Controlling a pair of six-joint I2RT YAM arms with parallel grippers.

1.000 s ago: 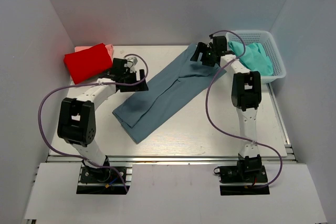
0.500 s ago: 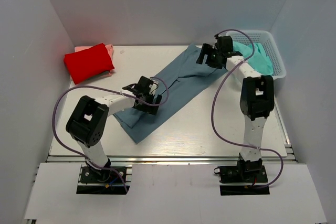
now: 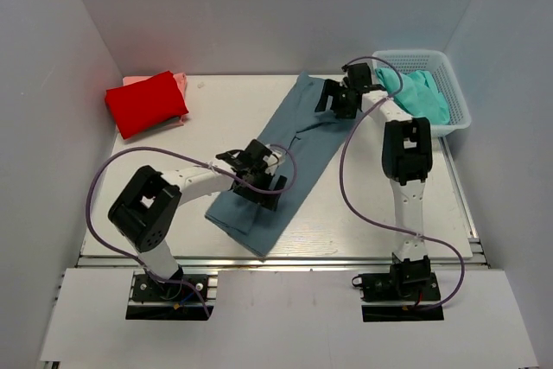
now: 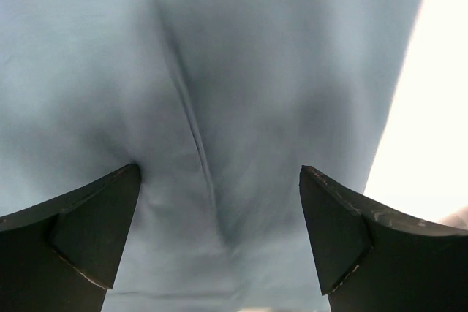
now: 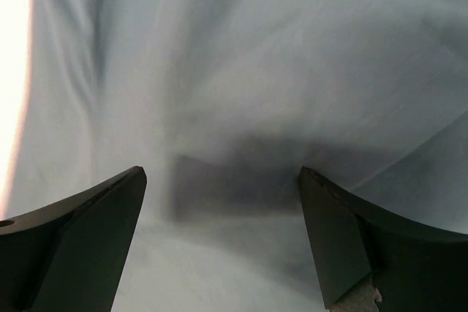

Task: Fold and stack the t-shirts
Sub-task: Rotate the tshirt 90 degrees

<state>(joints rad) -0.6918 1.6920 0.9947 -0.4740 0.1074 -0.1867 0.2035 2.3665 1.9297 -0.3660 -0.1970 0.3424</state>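
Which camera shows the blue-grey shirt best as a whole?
The top view: the blue-grey shirt appears there nearly whole, stretched out end to end. Each wrist view shows only a close, creased patch of its cloth, so its shape cannot be judged.

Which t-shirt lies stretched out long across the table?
The blue-grey t-shirt in the middle. The red one is folded at far left; the teal one is bunched in the basket.
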